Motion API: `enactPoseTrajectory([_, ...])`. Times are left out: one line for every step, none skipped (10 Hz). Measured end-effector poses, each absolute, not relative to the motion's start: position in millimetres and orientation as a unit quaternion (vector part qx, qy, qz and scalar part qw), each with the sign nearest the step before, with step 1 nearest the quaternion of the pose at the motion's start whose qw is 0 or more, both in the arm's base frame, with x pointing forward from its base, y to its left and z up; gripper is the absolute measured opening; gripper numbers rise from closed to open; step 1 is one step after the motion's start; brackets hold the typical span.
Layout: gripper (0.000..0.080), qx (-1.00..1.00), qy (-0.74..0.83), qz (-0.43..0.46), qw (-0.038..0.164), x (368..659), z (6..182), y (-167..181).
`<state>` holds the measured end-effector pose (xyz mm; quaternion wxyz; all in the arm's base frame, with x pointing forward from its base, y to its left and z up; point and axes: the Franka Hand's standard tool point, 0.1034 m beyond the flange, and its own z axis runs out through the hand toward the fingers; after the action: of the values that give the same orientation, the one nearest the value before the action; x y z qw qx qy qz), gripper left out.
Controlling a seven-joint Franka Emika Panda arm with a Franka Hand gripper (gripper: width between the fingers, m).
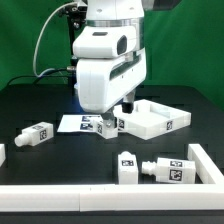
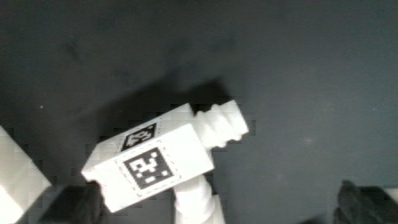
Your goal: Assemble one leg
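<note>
A leg (image 1: 109, 124), a small white post with a square tag, lies on the black table against the near corner of the large white panel (image 1: 152, 118). My gripper (image 1: 113, 110) hangs just above it, open. In the wrist view the leg (image 2: 166, 152) lies slanted with its tag up and its ribbed end (image 2: 222, 122) pointing away. It lies between the spread fingers (image 2: 71, 205), close to one of them, and the gripper (image 2: 221, 206) holds nothing. Another leg (image 1: 36, 133) lies at the exterior view's left. Two more, both lying (image 1: 171, 170), are at the front.
The marker board (image 1: 78, 123) lies flat beside the gripped-over leg. A low white wall (image 1: 100, 198) runs along the front, with a piece (image 1: 210, 164) at the exterior view's right. A white strip (image 2: 15, 170) shows at the wrist view's edge.
</note>
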<state>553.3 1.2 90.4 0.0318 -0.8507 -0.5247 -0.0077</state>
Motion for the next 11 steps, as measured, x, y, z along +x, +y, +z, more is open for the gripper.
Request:
enactPoseTrajectory([0.065, -0.851, -0.525, -0.008, 0.032, 553.3, 90.3, 1.2])
enactPoseTrajectory([0.065, -0.851, -0.525, -0.008, 0.032, 553.3, 90.3, 1.2])
enactPoseTrajectory([0.065, -0.85, -0.525, -0.007, 0.031, 553.3, 90.3, 1.1])
enactPoseTrajectory([0.065, -0.85, -0.525, -0.007, 0.031, 553.3, 90.3, 1.1])
enactPoseTrajectory([0.065, -0.85, -0.525, -0.007, 0.031, 553.2, 90.3, 1.1])
enactPoseTrajectory([0.065, -0.85, -0.526, -0.008, 0.03, 552.9, 89.7, 0.9])
enactPoseTrajectory([0.065, -0.85, -0.526, -0.014, 0.026, 551.5, 86.9, 0.8])
enactPoseTrajectory([0.065, -0.849, -0.528, -0.017, 0.024, 552.9, 86.5, 4.3])
enactPoseTrajectory([0.065, -0.85, -0.527, -0.018, 0.024, 556.8, 85.2, 6.6])
enactPoseTrajectory([0.065, -0.853, -0.521, -0.018, 0.025, 558.1, 81.0, 6.6])
enactPoseTrajectory([0.065, -0.855, -0.518, -0.019, 0.025, 558.0, 78.7, 6.2])
